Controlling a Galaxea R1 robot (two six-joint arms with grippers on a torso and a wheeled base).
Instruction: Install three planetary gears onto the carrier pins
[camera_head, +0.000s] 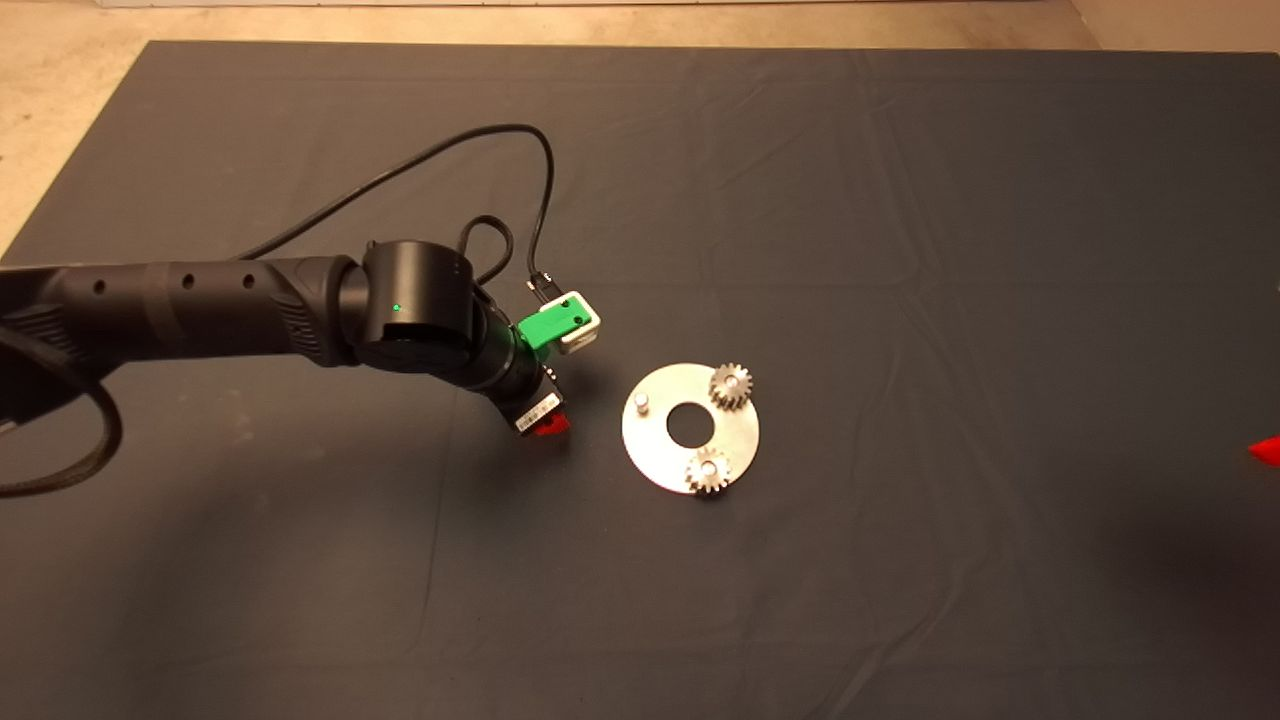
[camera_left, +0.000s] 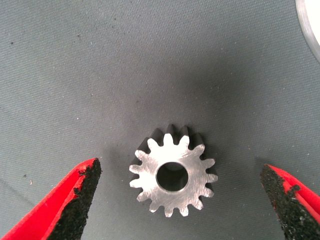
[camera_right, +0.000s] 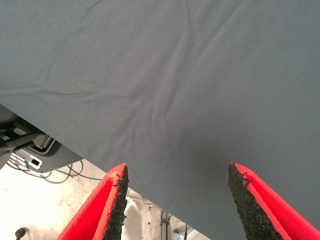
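1. Near the middle of the dark grey fabric mat (camera_head: 900, 200), well away from all its edges, lies the flat, round, shiny metal disc (camera_head: 737, 442) with a central hole, resting flat on the cloth.
2. Two small silvery toothed steel gears sit on the disc, bores upward: one (camera_head: 731, 385) at the disc's far rim, the other (camera_head: 708, 470) at its near rim. Each overhangs the rim slightly and hides all but the top of the pin it sits on.
3. One short silver cylindrical pin (camera_head: 641, 403) stands bare and upright near the disc's left rim.
4. Beside the disc's left rim, the left gripper (camera_left: 177, 200) hangs over the mat at the end of its black arm (camera_head: 200, 310). From overhead the wrist covers the fingers, so only a red tip shows.
5. A third small steel spur gear (camera_left: 173, 176) shows only in the left wrist view. It lies flat on the mat, its bore axis vertical, its flat face up, teeth pointing outward all round.
6. That gear sits between the two red fingers (camera_left: 75, 195), which stand wide apart, neither pad touching it. A sliver of the disc's rim shows at one corner of this view.
7. At the mat's right edge only a red fingertip of the right gripper (camera_right: 175, 200) shows from overhead. Its wrist view shows its fingers spread, nothing between them, over wrinkled mat and the mat's edge, with floor and cables beyond.
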